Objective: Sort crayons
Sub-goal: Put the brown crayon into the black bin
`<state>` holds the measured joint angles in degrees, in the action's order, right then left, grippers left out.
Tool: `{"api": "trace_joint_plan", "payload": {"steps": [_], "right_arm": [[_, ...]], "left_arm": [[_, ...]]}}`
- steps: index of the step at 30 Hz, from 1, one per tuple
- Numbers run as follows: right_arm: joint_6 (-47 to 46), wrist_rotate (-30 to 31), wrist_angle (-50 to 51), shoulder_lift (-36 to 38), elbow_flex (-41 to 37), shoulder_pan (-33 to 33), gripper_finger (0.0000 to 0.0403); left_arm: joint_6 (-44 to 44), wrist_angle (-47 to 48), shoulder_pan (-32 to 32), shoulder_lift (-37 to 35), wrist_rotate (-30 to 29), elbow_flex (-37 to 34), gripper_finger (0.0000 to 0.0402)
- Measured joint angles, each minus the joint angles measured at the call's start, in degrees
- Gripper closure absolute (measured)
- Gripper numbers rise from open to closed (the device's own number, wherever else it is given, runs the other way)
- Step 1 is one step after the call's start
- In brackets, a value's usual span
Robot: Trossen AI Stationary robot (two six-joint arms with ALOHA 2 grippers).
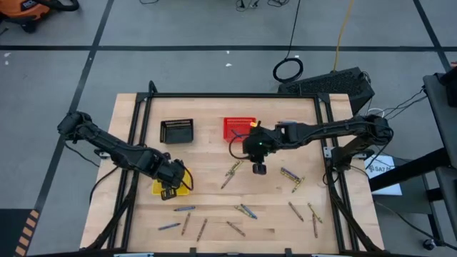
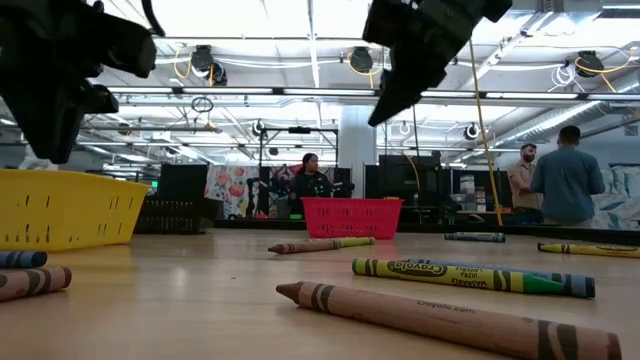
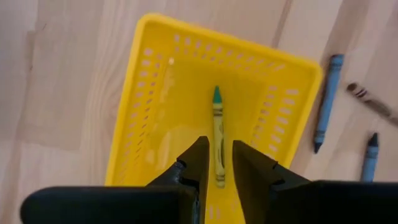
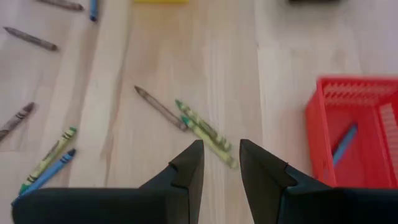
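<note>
A yellow-green crayon (image 3: 217,134) lies flat on the floor of the yellow basket (image 3: 134,106). My left gripper (image 3: 221,144) hangs open above it, one finger on either side, touching nothing; it also shows in the high view (image 1: 171,191). My right gripper (image 4: 221,144) is open and empty above the table's middle (image 1: 258,169), over two yellow-green crayons (image 4: 205,130) and a brown one (image 4: 158,107). A blue crayon (image 4: 343,143) lies in the red basket (image 4: 323,134). More blue, brown and yellow-green crayons (image 1: 246,210) lie scattered along the near half of the table.
A black basket (image 1: 176,130) and the red basket (image 1: 239,127) stand at the far middle, and the yellow basket (image 1: 158,187) at the near left. Loose crayons lie at the near left (image 1: 184,208) and the near right (image 1: 294,209). People stand in the room behind (image 2: 565,180).
</note>
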<state>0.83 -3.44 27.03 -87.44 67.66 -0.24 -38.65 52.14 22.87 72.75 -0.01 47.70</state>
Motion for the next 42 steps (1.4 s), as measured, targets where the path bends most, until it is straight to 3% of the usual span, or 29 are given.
{"api": "trace_joint_plan", "payload": {"steps": [7, 16, 23, 42], "right_arm": [[6.5, -0.4, -4.2, -0.6, 0.0, 2.7, 0.0312], [13.6, -5.9, -14.1, -6.7, -0.1, 5.0, 0.0312], [15.5, -11.7, -19.1, -12.3, -0.1, 4.9, 0.0312], [19.0, -14.7, -28.7, -24.4, 0.0, 4.7, 0.0312]], "left_arm": [[0.0, -0.8, 0.0, 0.0, 0.0, 0.2, 0.0331], [0.5, -0.6, 0.0, -0.1, -0.1, 1.5, 0.0332], [0.5, -0.6, 0.0, 0.0, -0.5, 1.6, 0.0332], [3.5, -0.7, 0.0, 0.0, -1.1, 1.6, 0.0332]]}}
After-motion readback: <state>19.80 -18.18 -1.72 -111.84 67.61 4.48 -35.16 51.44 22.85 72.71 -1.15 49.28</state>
